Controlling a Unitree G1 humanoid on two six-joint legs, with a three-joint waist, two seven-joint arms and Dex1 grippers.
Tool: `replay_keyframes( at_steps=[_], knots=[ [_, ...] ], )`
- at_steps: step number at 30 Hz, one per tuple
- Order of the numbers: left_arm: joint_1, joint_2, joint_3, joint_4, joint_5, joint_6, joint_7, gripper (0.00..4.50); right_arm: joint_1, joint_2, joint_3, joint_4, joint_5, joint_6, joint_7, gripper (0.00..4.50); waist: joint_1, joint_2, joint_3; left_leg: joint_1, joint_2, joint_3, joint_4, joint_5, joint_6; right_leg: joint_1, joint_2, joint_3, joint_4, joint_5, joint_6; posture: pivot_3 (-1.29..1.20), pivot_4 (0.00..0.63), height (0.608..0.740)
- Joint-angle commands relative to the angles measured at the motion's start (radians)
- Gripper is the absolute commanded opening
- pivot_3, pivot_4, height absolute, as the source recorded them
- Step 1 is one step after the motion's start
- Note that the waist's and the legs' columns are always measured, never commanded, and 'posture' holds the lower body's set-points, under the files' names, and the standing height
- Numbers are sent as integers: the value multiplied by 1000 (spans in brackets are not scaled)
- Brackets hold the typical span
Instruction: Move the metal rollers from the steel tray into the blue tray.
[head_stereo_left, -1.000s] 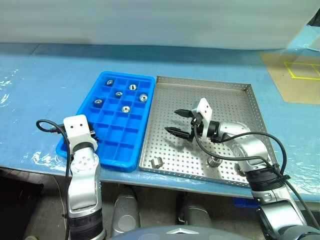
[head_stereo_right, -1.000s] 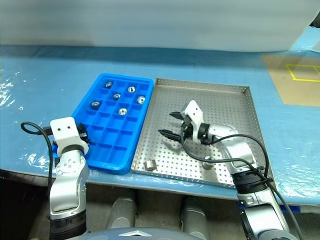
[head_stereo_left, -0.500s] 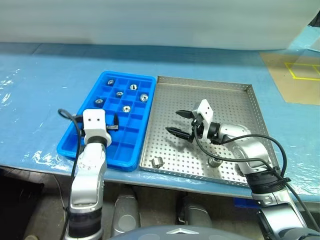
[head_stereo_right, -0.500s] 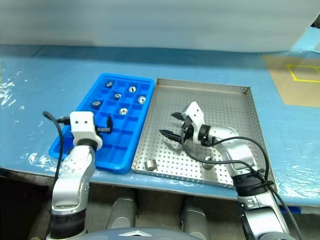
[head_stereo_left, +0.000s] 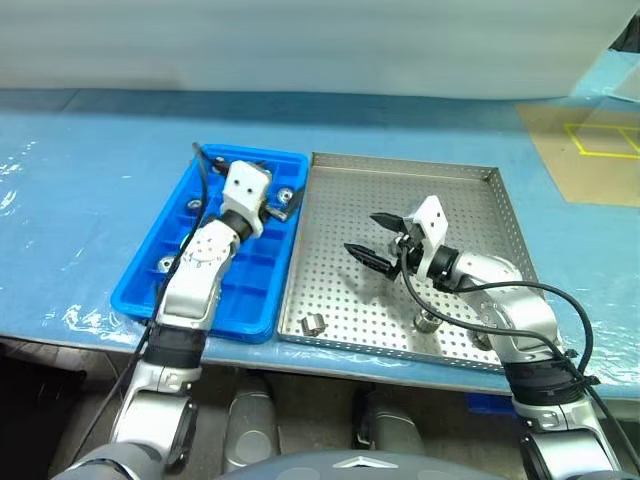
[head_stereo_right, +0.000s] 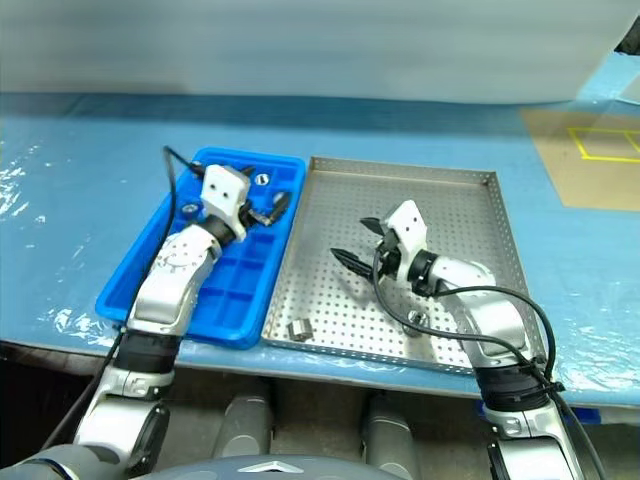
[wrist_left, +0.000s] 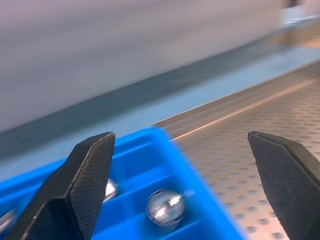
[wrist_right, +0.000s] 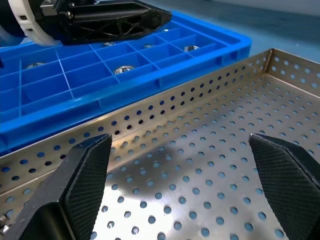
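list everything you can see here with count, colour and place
shiny silver-grey metal rollers: at least three in the perforated tray, one near its front left corner, two by its front edge under the right arm; at least three more showing in the far and left cells of the blue tray
bright blue plastic tray with square cells: one, left of the steel tray, touching it
large square perforated steel tray: one, silver-grey, centre right
light blue table cover: one, under both trays
brown sheet with yellow tape lines: one, far right
left gripper: open, over the blue tray's far right part
right gripper: open, over the steel tray's middle
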Motion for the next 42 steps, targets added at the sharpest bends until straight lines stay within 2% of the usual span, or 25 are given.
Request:
replay_keyframes(
  at_steps=[1, 5, 12, 21, 26, 33, 42],
  knots=[
    [-82, 2, -43, 99, -51, -62, -156, 4467, 26, -15, -47, -76, 16, 16, -30, 4500, -6, 0, 0, 0, 0, 0, 0, 0, 0, 0, 0, 0, 0, 0, 0, -58, 150, 740],
    [-152, -14, -69, 223, -91, -75, -295, 4467, 57, -19, -85, -117, 30, 54, -73, 4500, -27, 0, 0, 0, 0, 0, 0, 0, 0, 0, 0, 0, 1, 0, 0, -122, 150, 740],
    [-255, -47, -121, 456, -62, -149, -451, 4467, 168, -52, -172, -220, 42, 103, -127, 4500, -41, 1, 0, 2, 0, 1, 0, 0, 0, 1, 1, 1, 0, 0, 0, -251, 150, 740],
    [-390, -121, -134, 737, -2, -274, -471, 4467, 327, -49, -246, -375, 70, 167, -208, 4500, -78, 1, -1, 5, -1, 1, 2, -1, 2, 5, 1, 2, -1, 0, 0, -390, 150, 740],
    [-468, -173, -126, 901, 30, -276, -453, 4467, 401, -33, -272, -446, 75, 185, -256, 4500, -100, 1, -1, 7, -1, 2, 2, -3, 6, 7, 1, 4, -2, 0, 1, -477, 150, 740],
    [-515, -199, -126, 997, 57, -285, -512, 4467, 484, -4, -305, -524, 79, 187, -316, 4500, -133, 1, -1, 8, -2, 3, 2, -4, 7, 8, 1, 4, -3, 0, 1, -568, 150, 740],
    [-566, -224, -134, 1101, 140, -283, -454, 4467, 544, 16, -310, -581, 76, 187, -366, 4500, -148, 1, -1, 8, -2, 3, 3, -5, 9, 9, 1, 4, -4, -3, 7, -625, 150, 740]
  ],
)
